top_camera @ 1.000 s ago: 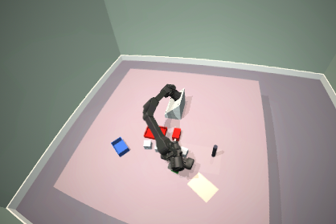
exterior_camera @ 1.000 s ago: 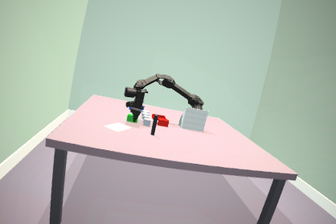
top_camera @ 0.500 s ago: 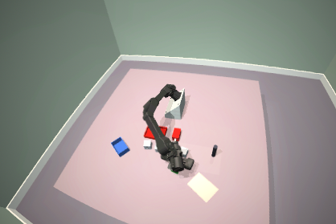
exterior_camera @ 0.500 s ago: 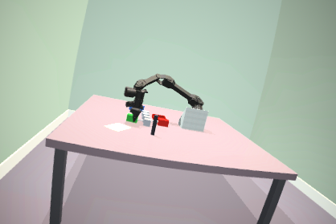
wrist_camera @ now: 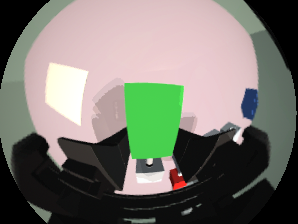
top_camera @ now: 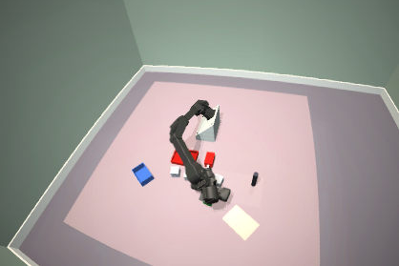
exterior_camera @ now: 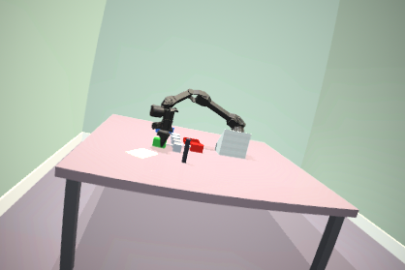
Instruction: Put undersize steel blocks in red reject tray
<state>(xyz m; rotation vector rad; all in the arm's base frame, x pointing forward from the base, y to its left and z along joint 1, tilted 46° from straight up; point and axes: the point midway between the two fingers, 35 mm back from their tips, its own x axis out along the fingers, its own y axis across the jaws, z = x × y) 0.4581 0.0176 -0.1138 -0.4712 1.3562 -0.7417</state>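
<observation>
Seen from above, L to R:

Item: blue tray point(top_camera: 142, 174) point(wrist_camera: 249, 104), far L, tilted relative to the table point(top_camera: 110, 205) point(exterior_camera: 203, 174) edges.
Item: steel block point(top_camera: 175, 172), L end of the row, just beside red reject tray point(top_camera: 178, 158), on the tabletop outside it.
Item: blk. arm point(top_camera: 180, 139) point(exterior_camera: 213, 104), w/ its forearm crossing over the tray's R side and hiding part of the row.
Item: gripper point(top_camera: 208, 201) point(exterior_camera: 163, 143) point(wrist_camera: 149, 125), low over the table; claw closed on green GO gauge point(top_camera: 207, 203) point(exterior_camera: 158, 142) point(wrist_camera: 154, 120), one finger per side. Gauge is outside the blocks, nr. the row; whether it touches the tabletop, can't tell.
Item: red box point(top_camera: 209, 158) point(exterior_camera: 197, 147), R of reject tray, nr. it.
Item: pale wedge-shaped stand point(top_camera: 208, 129) point(exterior_camera: 234, 144), beyond red box.
Item: second steel block point(top_camera: 219, 179), R end of row, partly hidden.
Item: pale sheet point(top_camera: 241, 222) point(exterior_camera: 141, 153) point(wrist_camera: 66, 92), flat.
Item: blk. cylinder point(top_camera: 254, 179) point(exterior_camera: 185, 151), upright, far R.
</observation>
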